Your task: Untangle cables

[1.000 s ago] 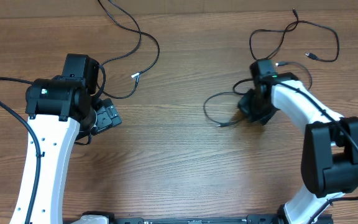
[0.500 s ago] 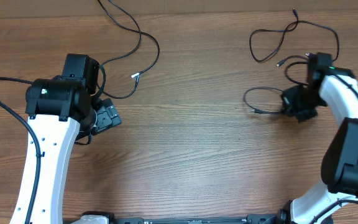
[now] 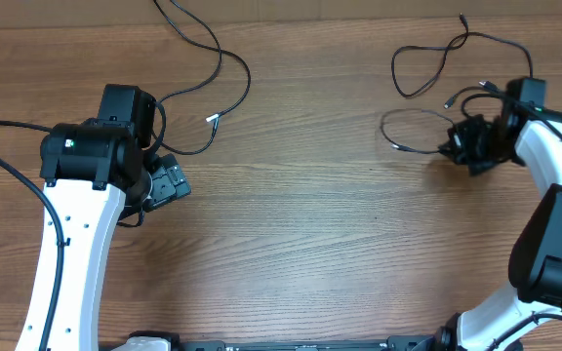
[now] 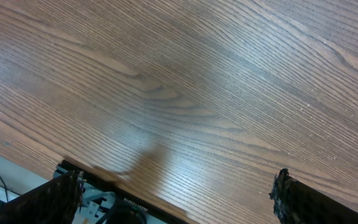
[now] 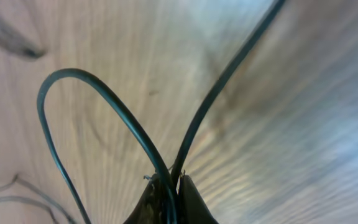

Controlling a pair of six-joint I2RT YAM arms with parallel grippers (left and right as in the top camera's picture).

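1. The left gripper [image 3: 169, 181], a black two-finger claw on a white arm, hung over the left side of the brown wood-grain table [image 3: 291, 244]. Its fingers were spread wide and nothing lay between them.
2. In the left wrist view, the left gripper [image 4: 176, 186] showed only bare wood between its two dark fingertips [image 4: 297, 199], which sat at the bottom corners of the view.
3. A thin black cord with a small white plug end [image 3: 213, 119] lay in loose curves farther out on the table. It sat just beyond the left gripper, clear of the fingers, and ran off the far edge of the overhead view.
4. The right gripper [image 3: 460, 148], also black on a white arm, sat low at the far right of the table. Its fingers were clenched on a thin black looped cord [image 3: 418, 151].
5. That looped cord spread out to the left of the right gripper as an oval held up above the wood, with a small plug end on its near-left side.
6. In the right wrist view, the right gripper [image 5: 169, 190] pinched the looped cord [image 5: 229, 68] tightly. Two strands left the fingertips, one arcing round to the left and one running straight up to the right.
7. A long thin black cord [image 3: 395, 70] lay in an open loop beyond the held one, towards the far right corner. Whether the two touched near the gripper could not be told.
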